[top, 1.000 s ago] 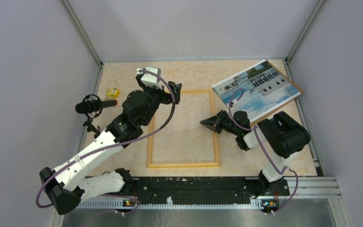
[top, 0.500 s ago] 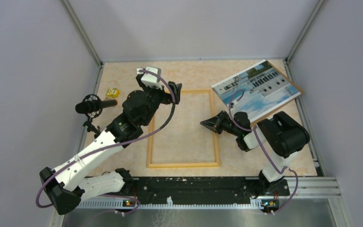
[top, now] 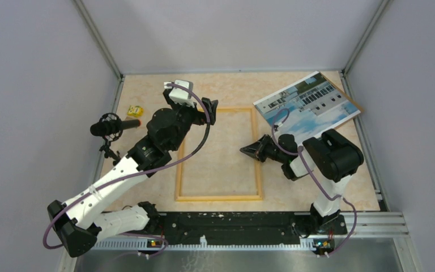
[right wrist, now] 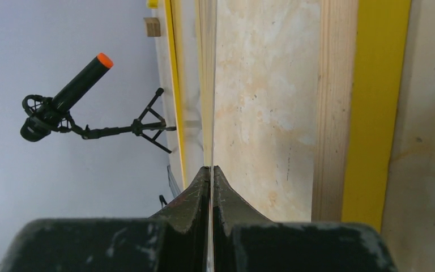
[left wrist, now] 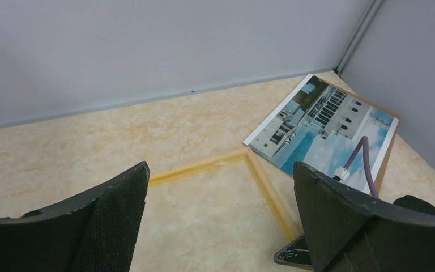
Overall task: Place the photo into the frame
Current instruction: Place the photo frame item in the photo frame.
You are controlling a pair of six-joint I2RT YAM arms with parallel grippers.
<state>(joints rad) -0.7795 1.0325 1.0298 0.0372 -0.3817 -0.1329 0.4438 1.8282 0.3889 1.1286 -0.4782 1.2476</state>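
Your right gripper (top: 242, 148) is closed, its tips at the frame's (top: 221, 198) right rail; you can't tell if it pinches anything. Left gripper (top: 212, 111) hangs wide open over the frame's far-left corner, ready to help. Photo (top: 308, 107) lies face-up at the surface's (top: 232, 88) far-right corner, not yet in the frame.

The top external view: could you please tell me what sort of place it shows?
Likely a lab robot cell: two arms on a rail, grey enclosure walls, a microphone on a stand.
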